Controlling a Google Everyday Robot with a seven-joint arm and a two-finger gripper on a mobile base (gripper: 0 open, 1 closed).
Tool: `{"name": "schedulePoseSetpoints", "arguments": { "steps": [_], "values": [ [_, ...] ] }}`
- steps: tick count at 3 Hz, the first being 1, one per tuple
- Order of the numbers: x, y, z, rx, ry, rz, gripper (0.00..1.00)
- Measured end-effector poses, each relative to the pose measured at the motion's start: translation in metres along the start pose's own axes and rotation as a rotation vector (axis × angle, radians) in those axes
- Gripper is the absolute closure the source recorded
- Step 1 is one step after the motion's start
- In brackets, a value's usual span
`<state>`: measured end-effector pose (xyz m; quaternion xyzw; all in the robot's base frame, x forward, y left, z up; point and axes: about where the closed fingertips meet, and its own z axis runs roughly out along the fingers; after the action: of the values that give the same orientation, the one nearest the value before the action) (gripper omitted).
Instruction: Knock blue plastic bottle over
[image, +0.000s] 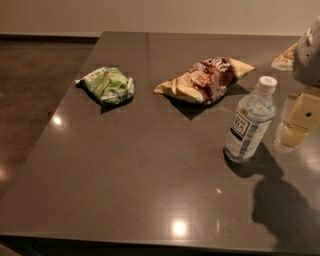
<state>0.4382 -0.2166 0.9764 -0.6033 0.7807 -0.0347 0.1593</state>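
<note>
Dark and glossy, the table (150, 165) fills most of our view, with a brown floor (30, 90) past its left edge. We see the blue plastic bottle (250, 125) standing upright on its base near the right edge, white cap on top. Just beside it, further right, hangs the cream-yellow gripper (295, 122), apart from the bottle; whether it is parted or closed we cannot tell. Toward the far edge lie a green bag (107, 85) and a brown-and-yellow chip bag (205, 80).

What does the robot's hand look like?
The gripper, at the right edge beside the blue plastic bottle, is a blocky cream-yellow piece with one small dark dot. Above it sits a rounded pale-grey arm segment. No cables show.
</note>
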Motion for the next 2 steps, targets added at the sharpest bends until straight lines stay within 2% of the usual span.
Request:
{"name": "schedulePoseSetpoints", "arguments": {
  "steps": [1,2],
  "values": [
    [-0.002,-0.007,-0.001,0.005,-0.011,-0.001,0.00],
    [0.001,-0.026,0.007,0.006,-0.072,0.022,0.00]
  ]
}}
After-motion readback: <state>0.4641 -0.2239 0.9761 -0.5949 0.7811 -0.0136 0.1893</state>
